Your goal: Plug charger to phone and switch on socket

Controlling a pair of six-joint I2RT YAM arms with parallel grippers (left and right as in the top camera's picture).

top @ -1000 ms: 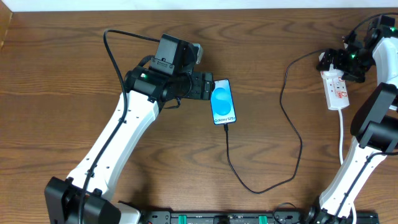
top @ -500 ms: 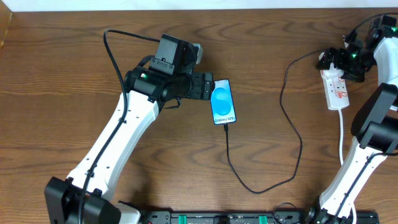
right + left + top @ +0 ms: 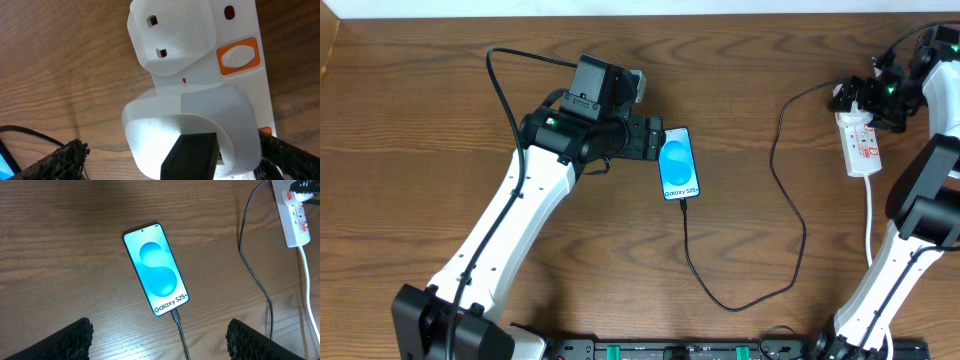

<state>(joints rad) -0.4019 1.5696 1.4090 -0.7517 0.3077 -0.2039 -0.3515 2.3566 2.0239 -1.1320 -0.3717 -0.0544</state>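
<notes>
**Table (image 3: 420,100) with both arms, seen from overhead and from the wrists.**

Surroundings:
- The phone (image 3: 679,163) lies flat with its screen lit, just beside the tips of the left gripper (image 3: 650,138).
- In the left wrist view the phone (image 3: 157,269) lies ahead of the two pads (image 3: 65,340), between them and apart from both.
- The charger (image 3: 790,215) is plugged into the phone end nearer that wrist. It loops away across the wood and runs up to the socket (image 3: 861,148) under the right gripper (image 3: 858,102).
- The socket's thick cord (image 3: 870,215) leaves from the end away from the right gripper and runs beside the right arm.
- A black rail (image 3: 700,350) lies between the arm bases.

End effectors:
- **Left gripper:** the jaws stand wide and hold nothing.
- **Right gripper:** the jaws are fully spread, astride the charger's white plug (image 3: 200,120), which sits in the socket (image 3: 240,25).
- One pad (image 3: 60,160) is clear of the plug. The other sits at its edge, and contact cannot be told.
- Ahead of the right fingers a white block (image 3: 172,37) with two holes sits on the socket, with an orange switch (image 3: 239,56) beside it.
</notes>
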